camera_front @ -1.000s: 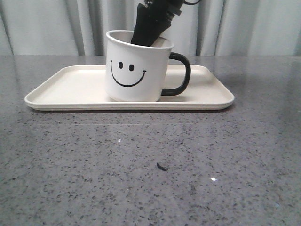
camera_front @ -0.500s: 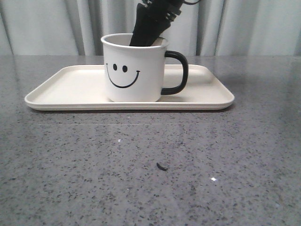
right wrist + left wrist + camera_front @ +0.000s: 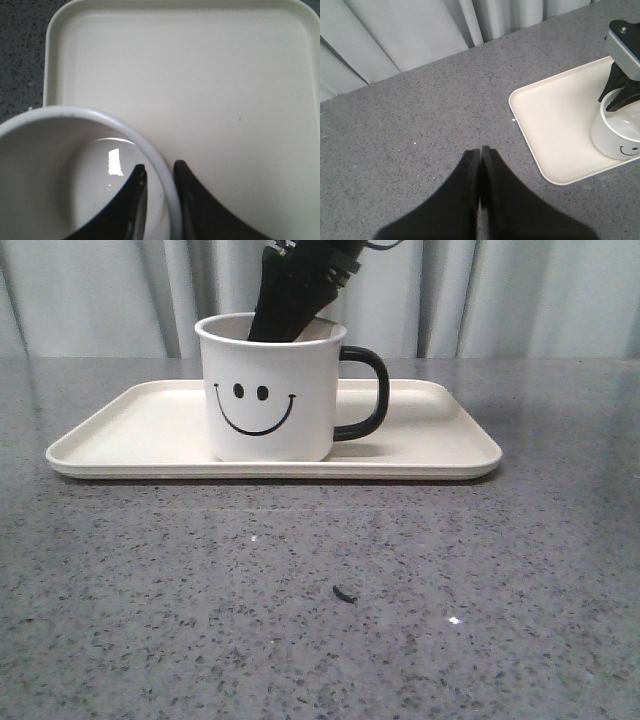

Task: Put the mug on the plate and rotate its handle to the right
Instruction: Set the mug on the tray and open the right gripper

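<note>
White smiley mug standing upright on cream tray, left of tray centre in front view, base flat on tray floor. Black loop handle pointing to 3 o'clock, i.e. already to the right, smiley face toward camera. Right gripper coming down from 12 o'clock, pinched narrow on mug's back wall: one finger inside the cup, the other outside, rim between them, so holding the mug by its rim. Left gripper off to the side over bare speckled grey countertop, well apart from tray, fingers pressed together, holding nothing. Small dark fleck on countertop at 6 o'clock from mug, irrelevant. Curtain behind.

Progress, as judged: placing on plate looks done, handle orientation looks done or nearly so. Left to do: release rim, lift right gripper straight up out of the cup without dragging or tipping it. Risk: inner finger catching rim on exit and twisting handle off 3 o'clock.
</note>
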Robot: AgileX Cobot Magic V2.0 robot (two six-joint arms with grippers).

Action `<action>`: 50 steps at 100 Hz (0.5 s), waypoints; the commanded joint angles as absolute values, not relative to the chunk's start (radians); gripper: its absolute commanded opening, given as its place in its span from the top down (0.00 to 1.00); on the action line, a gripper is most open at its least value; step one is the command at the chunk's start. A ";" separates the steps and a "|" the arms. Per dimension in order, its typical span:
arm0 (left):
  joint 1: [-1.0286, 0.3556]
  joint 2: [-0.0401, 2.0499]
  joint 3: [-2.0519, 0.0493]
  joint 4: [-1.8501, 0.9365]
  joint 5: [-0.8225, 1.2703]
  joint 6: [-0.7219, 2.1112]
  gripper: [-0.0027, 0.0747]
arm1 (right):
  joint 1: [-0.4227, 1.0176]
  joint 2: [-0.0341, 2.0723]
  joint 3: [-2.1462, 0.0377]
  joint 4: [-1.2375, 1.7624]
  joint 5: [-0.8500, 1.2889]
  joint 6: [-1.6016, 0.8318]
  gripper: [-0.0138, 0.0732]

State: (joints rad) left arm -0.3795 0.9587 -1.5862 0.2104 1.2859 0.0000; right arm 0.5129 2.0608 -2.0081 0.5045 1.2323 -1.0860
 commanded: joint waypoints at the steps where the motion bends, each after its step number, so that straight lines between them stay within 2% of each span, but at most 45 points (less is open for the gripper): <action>1: -0.383 0.952 -1.604 0.212 1.264 -0.007 0.99 | 0.513 2.002 -2.038 0.539 1.338 -1.091 0.66; 33: -0.383 0.952 -1.604 0.212 1.264 -0.007 0.99 | 0.511 1.997 -2.040 0.539 1.338 -1.091 0.66; 50: -0.383 0.952 -1.604 0.212 1.264 -0.007 0.99 | 0.511 1.981 -2.040 0.539 1.338 -1.090 0.62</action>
State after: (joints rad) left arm -0.3795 0.9587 -1.5862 0.2097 1.2859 0.0000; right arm 0.5129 2.0587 -2.0081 0.5045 1.2323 -1.0860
